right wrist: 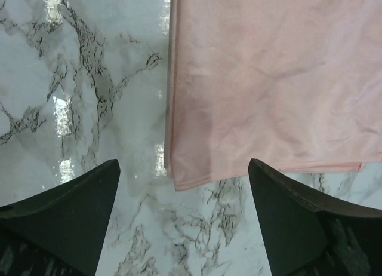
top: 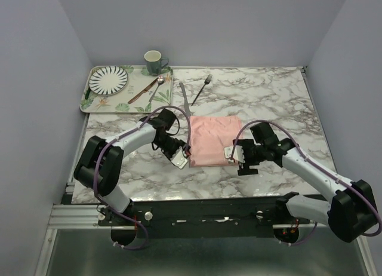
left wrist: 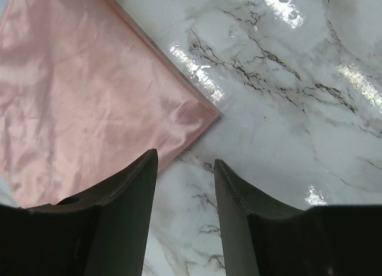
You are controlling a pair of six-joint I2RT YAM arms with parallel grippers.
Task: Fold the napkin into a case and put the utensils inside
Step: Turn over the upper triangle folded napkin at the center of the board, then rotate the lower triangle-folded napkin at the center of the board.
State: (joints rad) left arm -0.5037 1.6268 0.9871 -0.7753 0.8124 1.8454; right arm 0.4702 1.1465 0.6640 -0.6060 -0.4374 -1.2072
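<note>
1. Napkin [top: 215, 141]: salmon-pink cloth, lying flat as a folded rectangle at the middle of the desk [top: 268, 97]. In the right wrist view a second layer shows along its near edge.
2. Left claw [left wrist: 185, 162]: at the near-left corner of the napkin. Its fingers stand partly apart with bare marble between them and nothing in their hold. The cloth corner lies just ahead of the right finger.
3. Right claw [right wrist: 184, 168]: at the near-right corner of the napkin. Its fingers are spread wide and hold nothing. The cloth corner lies below, in the gap between them.
4. Fork [top: 203, 89]: silver, on the marble beyond the napkin, lying at a slant and apart from the cloth.
5. Knife [top: 185, 100]: silver, left of the fork, its near end close to the napkin's far-left corner.
6. Tray [top: 104, 106]: leaf-patterned, at the far-left of the desk. It carries a striped plate [top: 108, 79], a green mug [top: 154, 62], a spoon [top: 156, 88] and a brown-handled utensil [top: 142, 92].
</note>
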